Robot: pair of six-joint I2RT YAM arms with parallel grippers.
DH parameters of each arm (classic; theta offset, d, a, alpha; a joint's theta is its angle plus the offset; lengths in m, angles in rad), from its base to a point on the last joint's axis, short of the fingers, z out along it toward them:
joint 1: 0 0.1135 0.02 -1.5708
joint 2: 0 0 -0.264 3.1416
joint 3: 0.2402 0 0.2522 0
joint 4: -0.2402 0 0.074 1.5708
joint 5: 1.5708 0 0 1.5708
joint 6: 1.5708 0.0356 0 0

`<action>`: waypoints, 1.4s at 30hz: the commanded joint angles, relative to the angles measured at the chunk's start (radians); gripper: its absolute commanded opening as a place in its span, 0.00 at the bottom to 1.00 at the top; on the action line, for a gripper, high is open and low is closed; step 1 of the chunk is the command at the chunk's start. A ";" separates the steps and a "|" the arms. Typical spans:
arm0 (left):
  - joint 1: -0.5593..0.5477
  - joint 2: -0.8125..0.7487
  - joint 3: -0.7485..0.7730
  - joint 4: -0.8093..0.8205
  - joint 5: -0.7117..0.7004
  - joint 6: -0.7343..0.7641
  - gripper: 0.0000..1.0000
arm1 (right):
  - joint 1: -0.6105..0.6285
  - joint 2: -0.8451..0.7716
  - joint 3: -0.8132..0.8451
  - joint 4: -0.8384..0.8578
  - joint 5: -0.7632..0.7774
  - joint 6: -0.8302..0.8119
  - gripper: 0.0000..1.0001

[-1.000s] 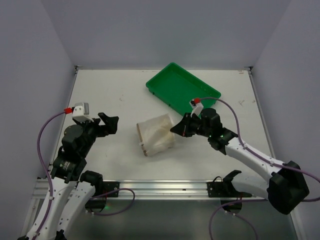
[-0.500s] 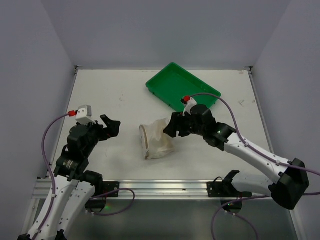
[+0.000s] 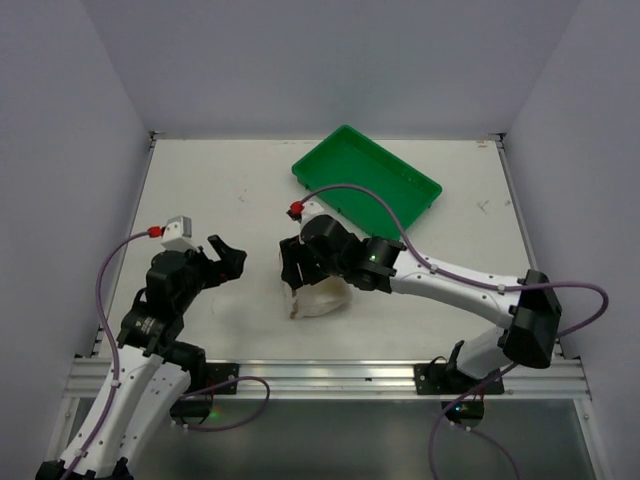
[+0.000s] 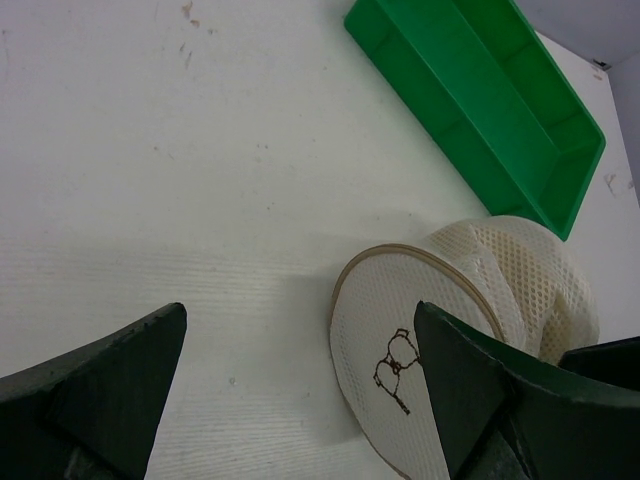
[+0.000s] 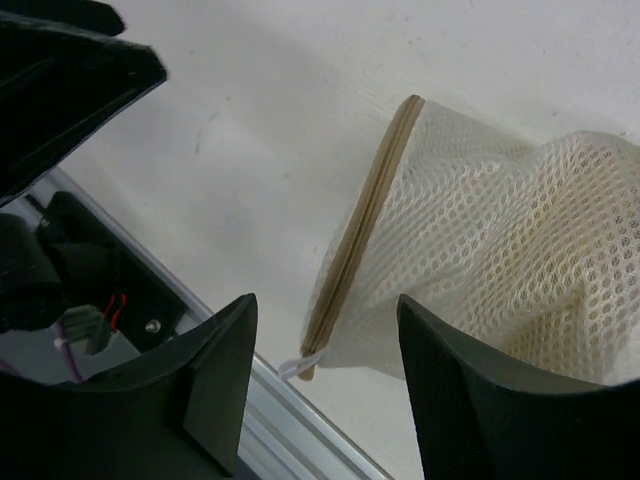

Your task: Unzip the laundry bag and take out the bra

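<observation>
The right gripper (image 5: 325, 300) hangs with its jaws apart and nothing held. It is poised over the near left rim of the white, round, translucent mesh laundry bag (image 5: 480, 230), which lies on its side in the middle of the white table (image 3: 220, 190). The bag's flat face, with its small black bra drawing (image 4: 393, 365), is turned to the left.

The tan zip band (image 5: 362, 235) runs round that face and looks fully closed, so the unzipping is judged not yet begun. No bra can be made out through the mesh.

A small white loop (image 5: 290, 368) at the band's near end is probably the zip pull (too small to be sure). The next move calls for pinching that loop.

The left gripper (image 4: 297, 320) is also wide open and empty. It sits left of the bag and apart from it, placed to steady the face.

The green rectangular plastic tray (image 3: 365, 180) lies just beyond the bag, far and right. A metal rail (image 3: 330, 375) runs along the near table edge, close to the loop. Bare table lies to the left and far left.
</observation>
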 commanded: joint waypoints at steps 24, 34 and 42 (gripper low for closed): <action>0.007 0.014 -0.039 0.058 0.161 -0.141 1.00 | -0.049 0.020 -0.045 0.327 0.229 0.435 0.00; 0.007 -0.082 -0.156 0.210 0.263 -0.378 1.00 | -0.075 -0.072 -0.223 0.591 0.232 0.544 0.00; 0.007 -0.104 -0.208 0.267 0.285 -0.510 1.00 | -0.096 -0.103 -0.269 0.672 0.216 0.584 0.00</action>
